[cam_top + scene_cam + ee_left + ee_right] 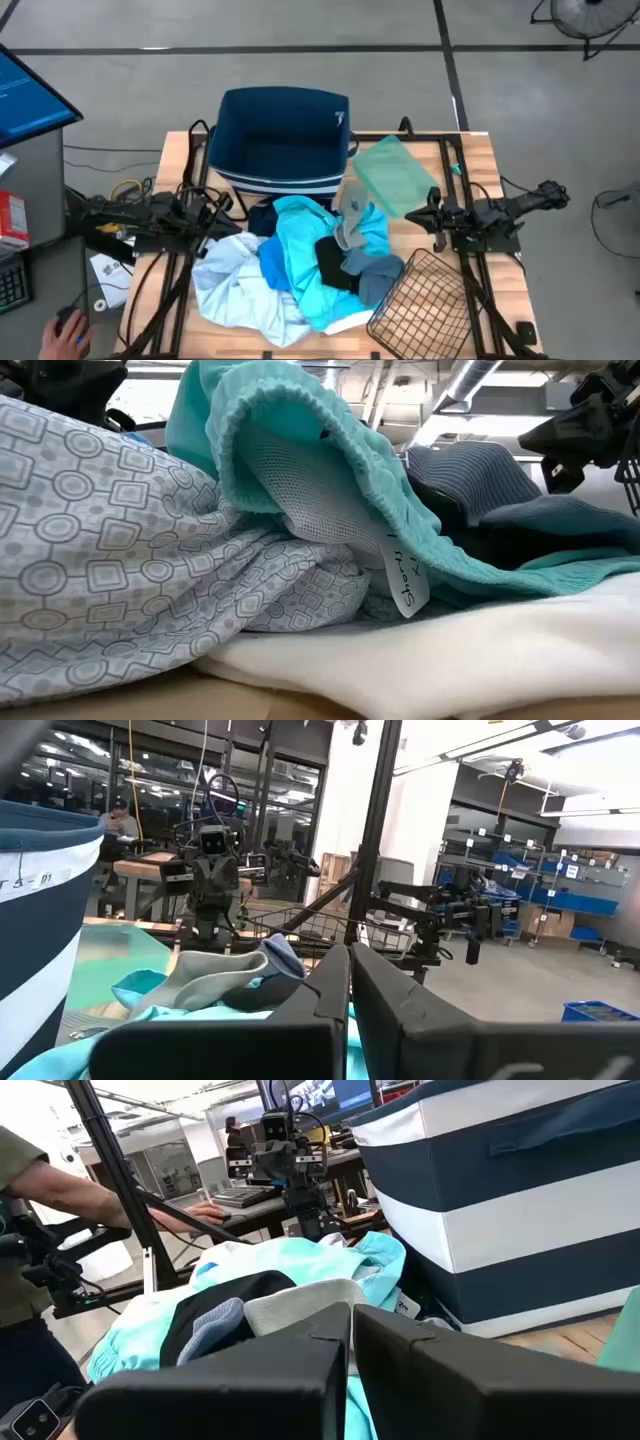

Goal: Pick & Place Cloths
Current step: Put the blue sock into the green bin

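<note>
Cloths [300,265] heaped mid-table, between left end effector [232,208] and right end effector [425,212].

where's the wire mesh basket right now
In the high view the wire mesh basket sits tilted at the table's near right corner, just right of the cloth pile and below the right gripper.
</note>
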Robot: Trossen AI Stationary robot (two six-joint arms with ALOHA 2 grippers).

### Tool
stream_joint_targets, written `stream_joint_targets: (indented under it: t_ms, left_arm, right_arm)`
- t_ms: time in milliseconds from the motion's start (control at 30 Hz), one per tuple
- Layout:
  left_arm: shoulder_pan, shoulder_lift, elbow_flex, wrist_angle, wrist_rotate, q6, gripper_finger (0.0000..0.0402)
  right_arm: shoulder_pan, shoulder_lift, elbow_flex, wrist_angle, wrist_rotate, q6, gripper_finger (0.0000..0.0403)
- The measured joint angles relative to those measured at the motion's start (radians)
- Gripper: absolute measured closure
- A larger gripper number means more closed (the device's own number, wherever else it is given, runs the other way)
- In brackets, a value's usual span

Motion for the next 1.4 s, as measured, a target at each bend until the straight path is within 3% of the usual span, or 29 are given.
stream_joint_targets:
  t_ms: [1233, 1400]
  left_arm:
    - [0.000, 0.000, 0.000, 0.003, -0.005, 0.005, 0.0400]
    - [0.000, 0.000, 0.000, 0.160, -0.038, -0.061, 0.0400]
  right_arm:
    - [0.000, 0.000, 0.000, 0.000, 0.000, 0.000, 0.0386]
    - [0.000, 0.000, 0.000, 0.000, 0.000, 0.000, 0.0386]
